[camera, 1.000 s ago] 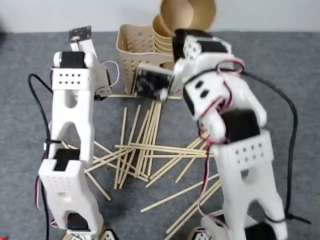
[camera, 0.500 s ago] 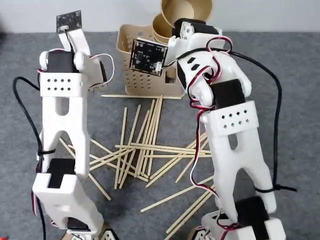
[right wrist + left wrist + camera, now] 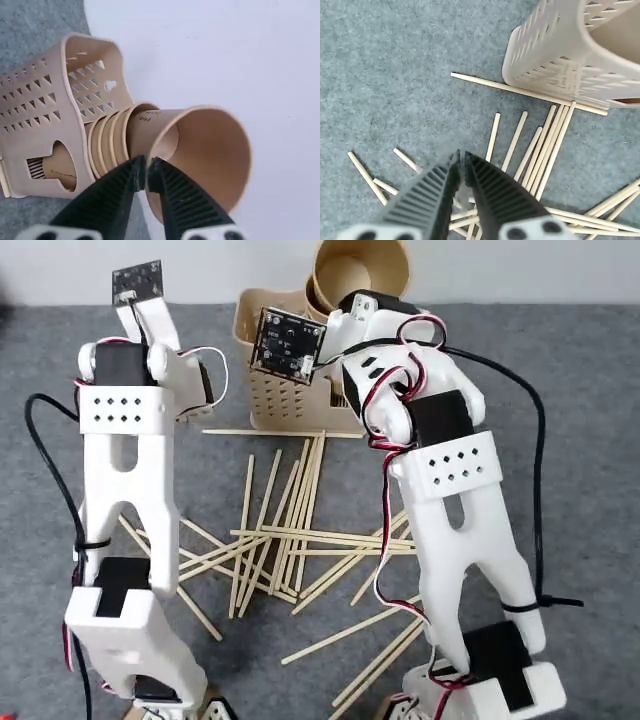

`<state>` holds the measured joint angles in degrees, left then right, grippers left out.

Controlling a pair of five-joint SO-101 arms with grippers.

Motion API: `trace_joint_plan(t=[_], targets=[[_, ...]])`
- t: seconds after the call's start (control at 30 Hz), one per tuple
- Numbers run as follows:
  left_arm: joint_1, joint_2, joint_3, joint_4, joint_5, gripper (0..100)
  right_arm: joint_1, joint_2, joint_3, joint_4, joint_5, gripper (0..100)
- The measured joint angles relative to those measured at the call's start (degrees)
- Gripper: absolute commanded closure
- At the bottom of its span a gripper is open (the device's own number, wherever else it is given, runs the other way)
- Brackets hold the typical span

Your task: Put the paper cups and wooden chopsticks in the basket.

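1 cup [image 3: 210, 150], clenched at its rim by the right gripper [image 3: 146, 172], has been drawn in to the stack [image 3: 107, 142] in the basket [image 3: 45, 115]; release seems due. The left gripper [image 3: 461, 167], closed and empty, is held over scattered chopsticks [image 3: 540, 150].

Your R gripper [image 3: 146, 161] brings its paper cup [image 3: 210, 150] closer over the basket [image 3: 283, 405]; L gripper [image 3: 461, 156] edges away from it.
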<state>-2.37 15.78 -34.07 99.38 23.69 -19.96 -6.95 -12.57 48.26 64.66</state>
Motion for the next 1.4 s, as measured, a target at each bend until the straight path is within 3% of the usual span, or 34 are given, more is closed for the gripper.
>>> trace_joint_plan(t=[0.33, 0.57, 0.93, 1.17, 1.4], targets=[[-0.8, 0.0, 4.7, 0.0, 0.0, 98, -1.1, 0.2, -2.0, 0.0, -0.4, 95.6], [-2.9, 0.0, 5.3, 0.0, 0.0, 98, -1.0, 1.3, -2.0, 0.0, -0.4, 79.0], [-3.1, 0.0, 5.3, 0.0, 0.0, 98, 0.0, 1.3, -2.0, -4.4, -0.4, 79.0], [-3.5, -6.0, 1.8, -0.4, 0.0, 98, 8.4, 1.3, -2.0, -24.6, -0.4, 79.0], [-6.7, -12.8, -2.6, -1.1, 0.0, 98, 20.2, 1.3, -2.0, -27.4, -0.4, 78.6]])
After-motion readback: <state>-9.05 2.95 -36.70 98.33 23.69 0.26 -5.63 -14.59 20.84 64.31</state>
